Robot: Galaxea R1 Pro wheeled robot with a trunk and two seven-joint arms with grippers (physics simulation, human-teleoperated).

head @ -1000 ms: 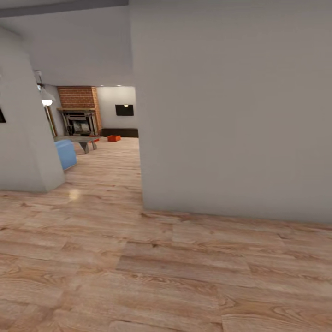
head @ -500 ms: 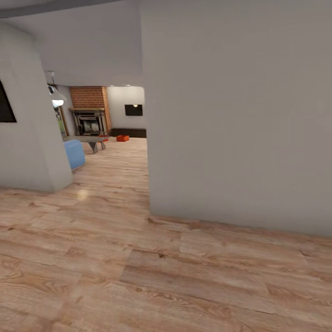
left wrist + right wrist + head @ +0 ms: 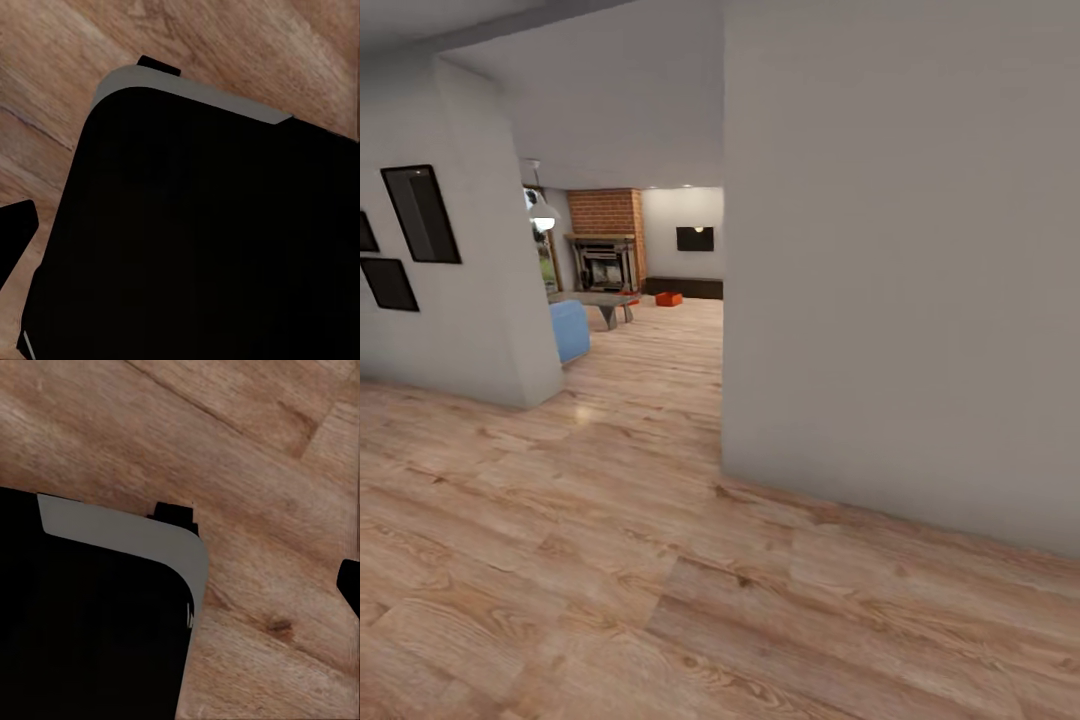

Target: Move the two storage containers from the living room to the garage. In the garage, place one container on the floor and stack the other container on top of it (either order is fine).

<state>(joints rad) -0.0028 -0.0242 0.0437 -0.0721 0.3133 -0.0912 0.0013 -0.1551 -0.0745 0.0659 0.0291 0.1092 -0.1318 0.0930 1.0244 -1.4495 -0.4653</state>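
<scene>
I stand on the plank floor (image 3: 610, 560) of a hallway, facing a big grey wall (image 3: 900, 300) that juts toward me; past its near edge the opening leads into the living room. Deep in there, beyond the wall's edge, one orange-red container (image 3: 668, 299) sits on the planks to the right of the brick fireplace (image 3: 605, 250), near the low table (image 3: 598, 300), with a scrap of the same orange just beside that table that may be the second one; too small to be sure. A blue sofa (image 3: 570, 330) stands nearer me than the table. My wrist cameras look down on wood grain and my own dark base (image 3: 202, 240), so I cannot tell whether either tool is spread or clenched. I judge the bin will be light but thin-walled and a little flexible, likely slick plastic, so I would pinch a long wall near its middle, or take both short ends with two tools, to keep it level.
</scene>
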